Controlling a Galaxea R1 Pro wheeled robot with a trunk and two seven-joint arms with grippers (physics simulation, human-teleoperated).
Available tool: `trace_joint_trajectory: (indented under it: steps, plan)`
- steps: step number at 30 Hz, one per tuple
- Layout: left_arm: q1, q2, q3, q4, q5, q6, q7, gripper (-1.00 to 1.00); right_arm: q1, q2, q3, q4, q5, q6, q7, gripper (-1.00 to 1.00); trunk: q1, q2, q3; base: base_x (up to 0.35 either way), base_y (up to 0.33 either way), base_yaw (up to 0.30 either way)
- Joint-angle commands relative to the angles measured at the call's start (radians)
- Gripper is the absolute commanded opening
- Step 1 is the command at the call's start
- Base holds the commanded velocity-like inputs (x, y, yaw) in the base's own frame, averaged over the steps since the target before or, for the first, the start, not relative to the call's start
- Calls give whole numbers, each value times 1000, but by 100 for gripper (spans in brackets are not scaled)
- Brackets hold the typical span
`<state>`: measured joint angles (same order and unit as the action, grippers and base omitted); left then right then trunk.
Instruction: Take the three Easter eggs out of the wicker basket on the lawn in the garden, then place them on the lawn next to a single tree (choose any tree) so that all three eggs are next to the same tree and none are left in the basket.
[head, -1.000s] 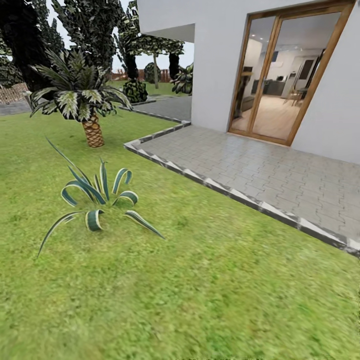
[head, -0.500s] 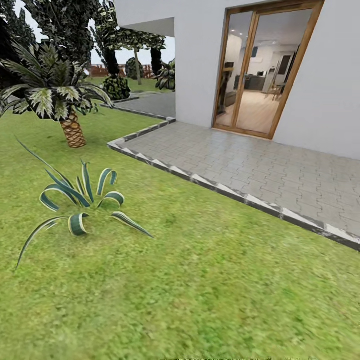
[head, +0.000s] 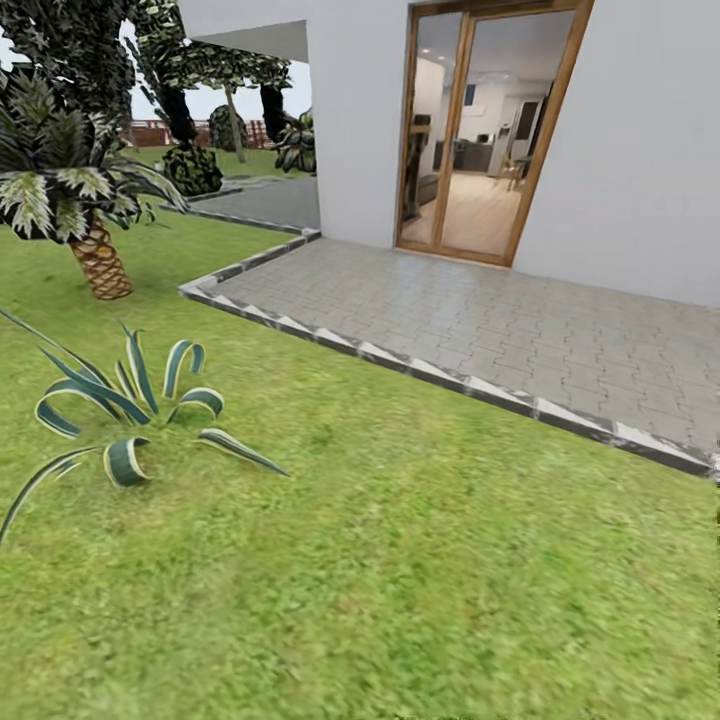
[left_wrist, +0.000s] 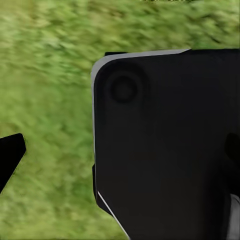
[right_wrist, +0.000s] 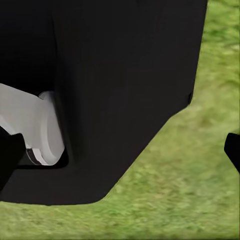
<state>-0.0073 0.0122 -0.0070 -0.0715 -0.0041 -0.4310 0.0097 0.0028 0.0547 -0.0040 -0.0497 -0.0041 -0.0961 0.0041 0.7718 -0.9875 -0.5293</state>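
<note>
The lawn (head: 380, 560) of mottled green grass fills the near part of the head view. The three Easter eggs and the wicker basket are out of view. My left gripper (left_wrist: 120, 150) hangs over grass beside a black part of my body, with one black fingertip (left_wrist: 10, 155) far out at the picture's edge; it is open and holds nothing. My right gripper (right_wrist: 120, 152) is open too, its fingertips (right_wrist: 233, 150) wide apart over grass and black bodywork. Dark, pale-speckled foliage (head: 70, 40) shows at the back left, its trunk hidden.
A palm with a scaly brown trunk (head: 100, 265) and a striped agave (head: 125, 400) stand on the left. A grey paved patio (head: 500, 320) with a stone kerb (head: 440, 375) runs to the white house (head: 630, 150) and its glass door (head: 480, 130). A wooden fence (head: 150, 130) lies far back.
The whole head view has shifted: palm, agave, patio and door have all slid left, so the camera has turned to the right. Nothing in the garden itself has moved.
</note>
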Motion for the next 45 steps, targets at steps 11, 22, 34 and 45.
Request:
trace_joint_trajectory:
  steps: [11, 22, 34, 45]
  plan:
    - [0, 0, -1, 0, -1, -3, 1, 100, 0, 0, -1, -1, 0, -2, 0, 100, 0, -1, -14, 15, 33, -205]
    - [0, 1, -1, 0, -1, -3, 1, 100, 0, 0, -1, -1, 0, -2, 1, 100, 0, -1, -28, 0, 20, -205]
    - [0, 0, -1, 1, -1, -3, 1, 100, 0, 0, -1, -1, 0, -2, 0, 100, 0, -1, -43, 3, 234, -205]
    - [0, 0, -1, 1, -1, -3, 1, 100, 0, 1, -1, -1, 0, -1, 0, 100, 0, -1, -57, 90, 195, -202]
